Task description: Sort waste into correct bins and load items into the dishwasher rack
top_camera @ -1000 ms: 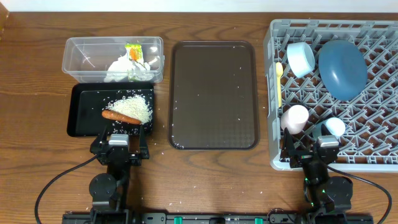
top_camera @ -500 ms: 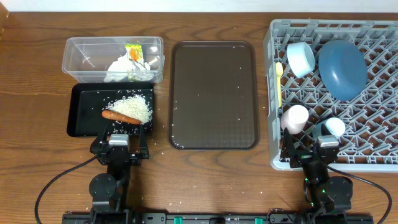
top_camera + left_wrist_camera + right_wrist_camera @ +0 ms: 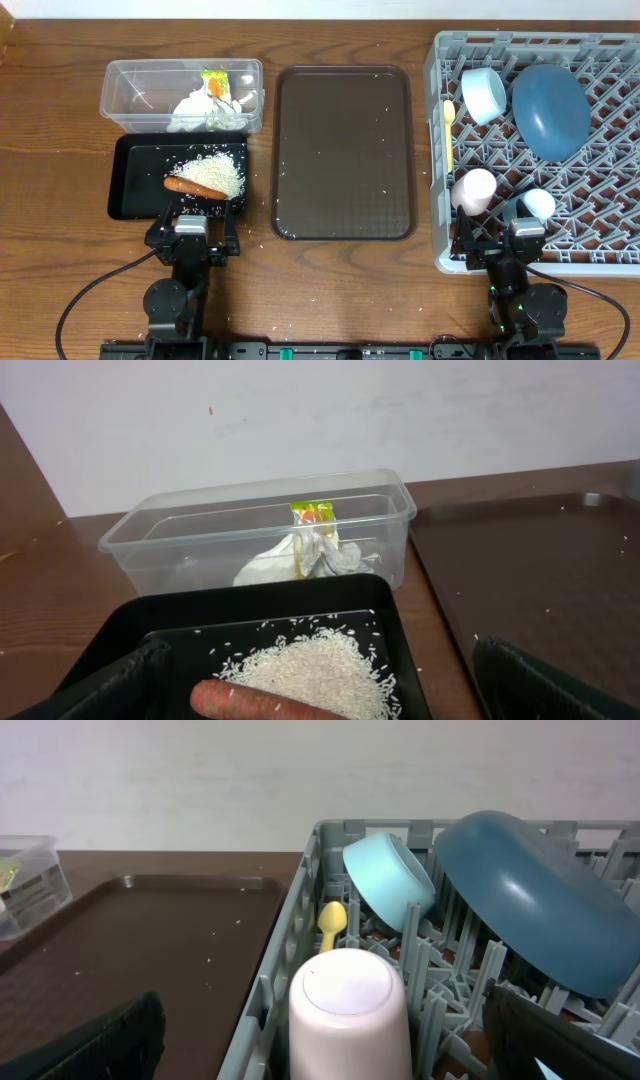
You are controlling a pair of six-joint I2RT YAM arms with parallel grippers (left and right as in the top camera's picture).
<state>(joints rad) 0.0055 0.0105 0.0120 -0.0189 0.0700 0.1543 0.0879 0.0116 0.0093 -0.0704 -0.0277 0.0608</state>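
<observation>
The crumpled napkin point(image 3: 193, 108) and the wrapper point(image 3: 214, 83) lie in the clear tub point(image 3: 135, 90). Rice point(image 3: 214, 172) and the carrot stick point(image 3: 195, 187) lie in the black tray point(image 3: 130, 190). In the grey rack point(image 3: 600, 215) stand the dark blue plate point(image 3: 550, 110), light blue bowl point(image 3: 483, 95), pink cup point(image 3: 473, 190), small blue cup point(image 3: 539, 204) and yellow spoon point(image 3: 449, 120). My left gripper point(image 3: 193, 222) is open at the black tray's near edge, the carrot stick point(image 3: 260, 702) just ahead. My right gripper point(image 3: 503, 240) is open on the near side of the pink cup point(image 3: 350, 1010), holding nothing.
A large brown serving tray point(image 3: 345, 150) lies between tub and rack, with a few rice grains point(image 3: 385, 75) on it. More loose grains point(image 3: 262, 232) dot the wooden table near the black tray's corner. Cables run along the front edge by both arm bases.
</observation>
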